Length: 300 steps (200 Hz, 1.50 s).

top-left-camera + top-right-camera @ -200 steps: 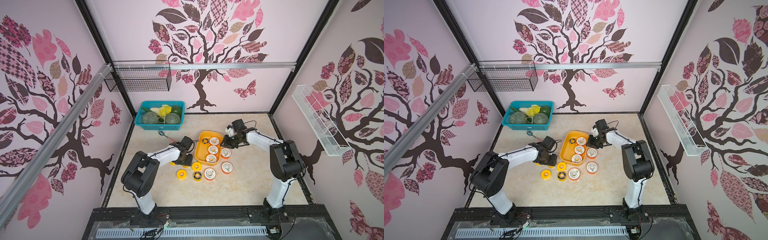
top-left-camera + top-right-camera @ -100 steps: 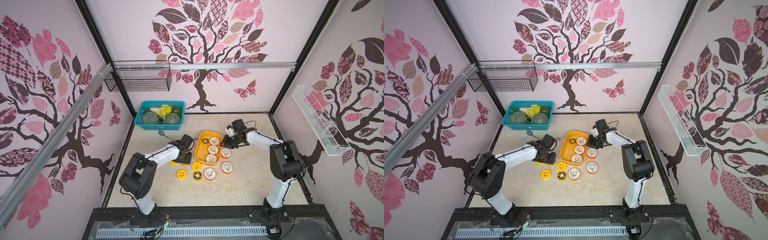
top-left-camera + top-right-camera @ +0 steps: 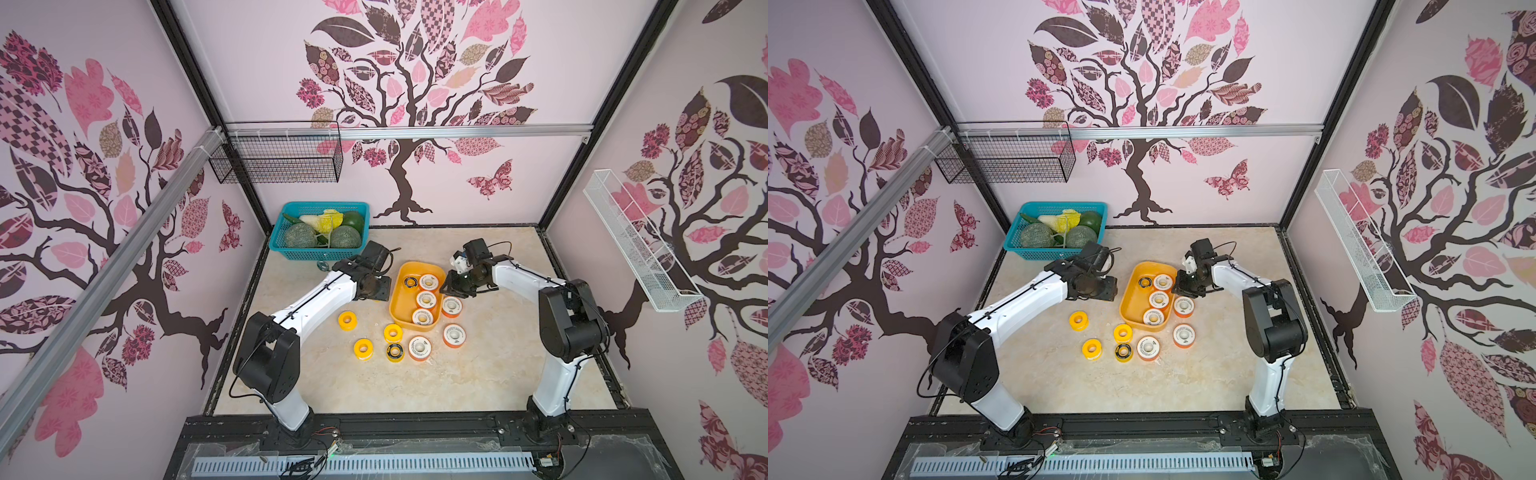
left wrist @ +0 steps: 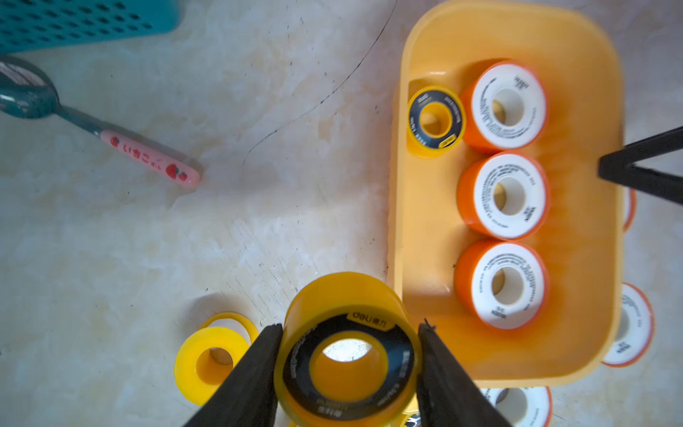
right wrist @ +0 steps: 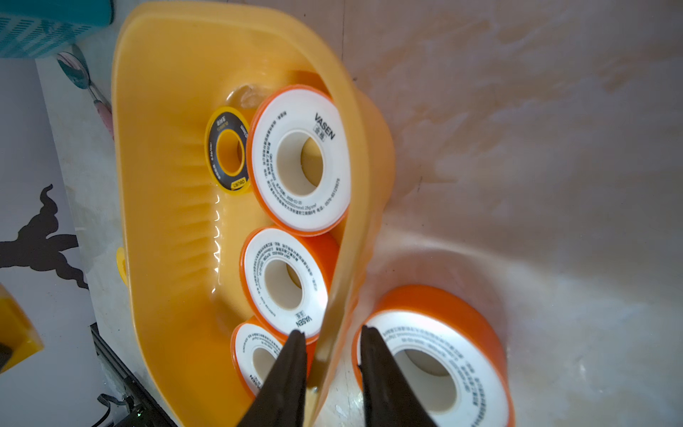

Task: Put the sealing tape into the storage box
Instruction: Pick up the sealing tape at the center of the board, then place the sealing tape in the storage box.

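The left fingers [image 4: 255, 369] are clamped on the sides of a yellow roll of sealing tape [image 4: 342, 295] with a black label ring. The roll is held off the desk [image 3: 478, 374], just outside the storage box [image 3: 401, 305] by its near corner on the left arm's side. The right fingers [image 5: 292, 369] stand narrow, astride the box's opposite long wall, one inside and one outside. There are three black-labelled rolls: the held one, one [image 3: 410, 282] at the box's far end, and one [image 3: 394, 352] on the desk. There are six orange rolls with white faces. Three stand in a row inside the box [image 3: 426, 299] along the wall the right fingers straddle. Three lie outside [image 3: 454, 336], one of them [image 5: 436, 332] just beside the outer finger. Three plain yellow rolls [image 3: 363, 348] lie on the desk near the box's near end. The box is a shallow orange-yellow tub with rounded corners and ribbed walls, and the strip of its floor on the left arm's side is bare. A teal basket [image 3: 307, 252] and a spoon [image 4: 148, 155] sit at the far left, and the desk's front edge lies open.
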Available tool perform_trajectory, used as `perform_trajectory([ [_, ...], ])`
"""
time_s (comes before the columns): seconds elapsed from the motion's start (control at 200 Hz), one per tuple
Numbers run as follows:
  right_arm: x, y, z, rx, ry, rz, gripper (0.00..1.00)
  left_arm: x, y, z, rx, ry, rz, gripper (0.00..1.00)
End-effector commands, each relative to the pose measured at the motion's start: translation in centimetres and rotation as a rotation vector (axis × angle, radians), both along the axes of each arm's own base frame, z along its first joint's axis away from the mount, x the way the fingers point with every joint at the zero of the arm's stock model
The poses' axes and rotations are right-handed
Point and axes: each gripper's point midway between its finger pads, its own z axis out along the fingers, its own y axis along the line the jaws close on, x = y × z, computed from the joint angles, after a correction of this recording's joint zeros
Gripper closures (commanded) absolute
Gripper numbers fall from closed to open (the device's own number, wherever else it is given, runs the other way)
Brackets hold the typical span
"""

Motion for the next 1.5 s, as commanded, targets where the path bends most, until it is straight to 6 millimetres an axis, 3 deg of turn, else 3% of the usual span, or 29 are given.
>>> perform_trajectory([
  [0.0, 0.6, 0.3, 0.4, 0.006, -0.007, 0.012, 0.71, 0.4, -1.3, 0.1, -0.016, 0.029, -0.051, 0.47],
  [0.11, 0.6, 0.3, 0.4, 0.007, -0.008, 0.012, 0.72, 1.0, -2.8, 0.1, -0.023, 0.035, -0.081, 0.47],
  [0.53, 0.8, 0.5, 0.4, 0.014, -0.005, 0.01, 0.81, 2.6, -6.7, -2.8, 0.007, 0.091, -0.155, 0.47],
  [0.93, 0.9, 0.5, 0.6, 0.017, -0.007, 0.008, 0.84, 2.6, -7.7, -6.0, 0.044, 0.159, -0.193, 0.47],
  [1.496, 0.9, 0.5, 0.7, 0.017, -0.006, 0.008, 0.84, 2.5, -8.5, -7.2, 0.132, 0.145, -0.239, 0.47],
])
